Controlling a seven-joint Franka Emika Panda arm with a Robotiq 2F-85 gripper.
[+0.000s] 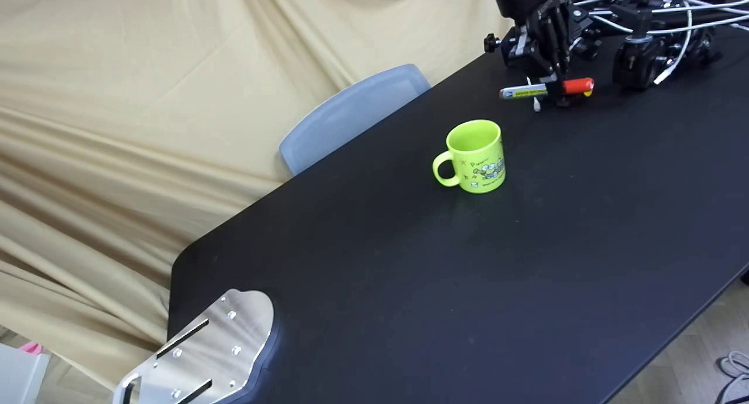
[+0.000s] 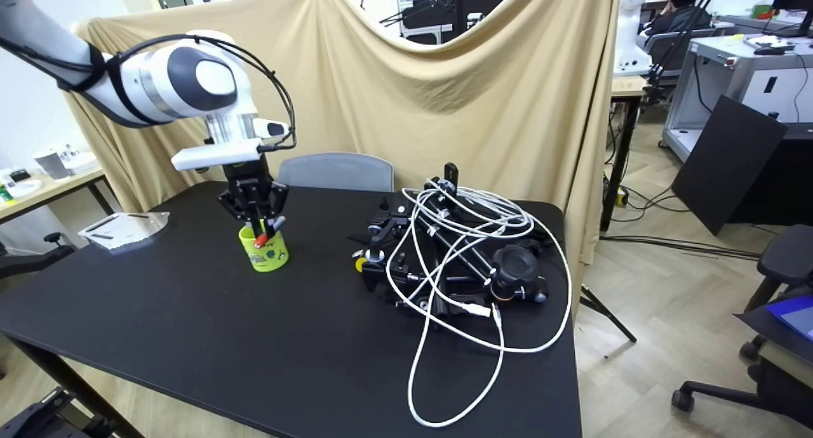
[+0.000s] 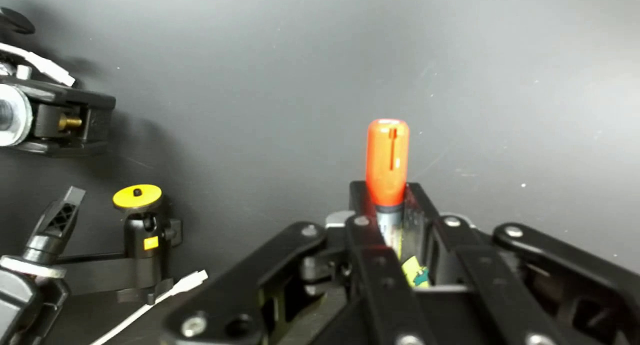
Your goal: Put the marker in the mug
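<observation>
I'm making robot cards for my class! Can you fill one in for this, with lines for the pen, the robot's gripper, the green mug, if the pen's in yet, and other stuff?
Marker: silver body, red cap; roughly level, above the table
Gripper: closed on the marker
Mug: lime green, upright on the table, one loop handle, cartoon pattern
Marker in mug: no, outside it
Also on table: black stand gear
Beyond table edge: gray chair

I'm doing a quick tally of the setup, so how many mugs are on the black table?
1. The lime-green mug stands upright on the black table, between the metal plate and the heap of black gear and cable, which might hide another.
</observation>
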